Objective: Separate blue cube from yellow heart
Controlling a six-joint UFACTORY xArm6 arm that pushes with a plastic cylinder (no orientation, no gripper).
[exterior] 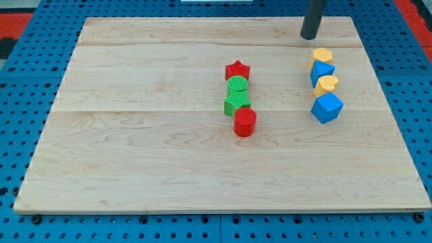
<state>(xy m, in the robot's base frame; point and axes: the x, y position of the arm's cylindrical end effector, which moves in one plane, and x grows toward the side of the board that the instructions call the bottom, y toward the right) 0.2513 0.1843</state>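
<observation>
Yellow heart touches the blue cube at right of frame; our tip stands above that column. No claw shows, so we cannot tell its state.

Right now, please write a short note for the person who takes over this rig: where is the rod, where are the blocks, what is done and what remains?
My tip rests near the view's top right, just above the right column, touching no block.
Column, top to bottom: yellow hexagonal block, small blue block, yellow heart, blue cube.
Blue cube sits against the heart: nothing separated yet.
Left: push the cube away from the heart.
</observation>
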